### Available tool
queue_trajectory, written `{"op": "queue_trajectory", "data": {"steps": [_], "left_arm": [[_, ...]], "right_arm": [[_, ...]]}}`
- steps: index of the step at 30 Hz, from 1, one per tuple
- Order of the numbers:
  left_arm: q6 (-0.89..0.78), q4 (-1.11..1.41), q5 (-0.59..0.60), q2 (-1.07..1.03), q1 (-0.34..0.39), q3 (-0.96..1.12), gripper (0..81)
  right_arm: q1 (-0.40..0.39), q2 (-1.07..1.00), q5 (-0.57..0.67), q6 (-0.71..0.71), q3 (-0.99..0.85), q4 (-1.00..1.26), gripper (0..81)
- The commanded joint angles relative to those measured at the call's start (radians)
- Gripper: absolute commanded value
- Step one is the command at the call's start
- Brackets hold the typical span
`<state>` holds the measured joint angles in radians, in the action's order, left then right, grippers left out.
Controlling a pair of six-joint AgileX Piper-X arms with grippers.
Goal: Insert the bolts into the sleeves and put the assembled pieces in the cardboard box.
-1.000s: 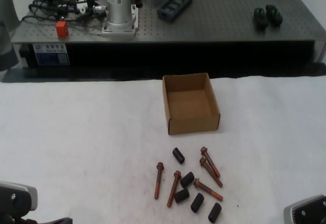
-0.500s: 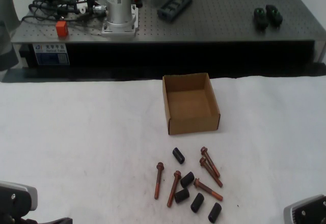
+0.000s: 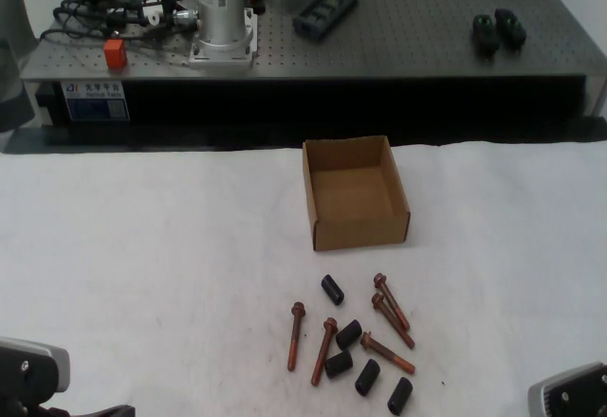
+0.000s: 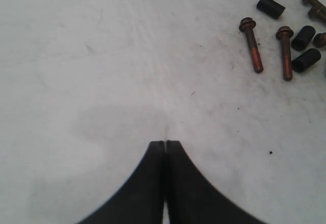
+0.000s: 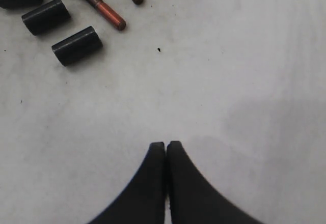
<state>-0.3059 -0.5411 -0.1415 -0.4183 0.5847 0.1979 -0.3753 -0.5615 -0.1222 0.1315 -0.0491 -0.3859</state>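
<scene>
The open box point(image 3: 360, 232) stands on the white cloth point(image 3: 142, 246) with its bare floor showing. Just in front of it lie five bolts point(image 3: 296, 336) and five sleeves point(image 3: 332, 289), all loose. The left gripper point(image 4: 165, 142) and right gripper point(image 5: 166, 143) hang over the cloth, fingers pressed together on nothing, and each wrist view cuts off some pieces.
</scene>
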Motion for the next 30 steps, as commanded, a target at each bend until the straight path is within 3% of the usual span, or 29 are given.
{"op": "queue_trajectory", "data": {"steps": [1, 11, 21, 26, 30], "left_arm": [[-0.007, 0.013, -0.006, 0.006, 0.004, -0.004, 0.6], [-0.007, 0.013, -0.006, 0.006, 0.004, -0.004, 0.6], [-0.011, 0.078, -0.006, 0.006, 0.004, -0.008, 0.6], [-0.091, 0.162, -0.006, 0.006, 0.004, -0.025, 0.6], [-0.106, 0.260, -0.006, 0.006, 0.004, -0.032, 0.6]], "right_arm": [[0.000, -0.004, -0.002, -0.005, 0.001, 0.003, 0.1], [0.000, -0.004, 0.005, -0.005, 0.001, 0.035, 0.1], [0.000, -0.004, 0.028, 0.201, 0.001, 0.299, 0.1], [0.000, -0.004, 0.051, 0.389, 0.001, 0.352, 0.1], [0.000, -0.052, 0.128, 0.361, -0.025, 0.518, 2.7]]}}
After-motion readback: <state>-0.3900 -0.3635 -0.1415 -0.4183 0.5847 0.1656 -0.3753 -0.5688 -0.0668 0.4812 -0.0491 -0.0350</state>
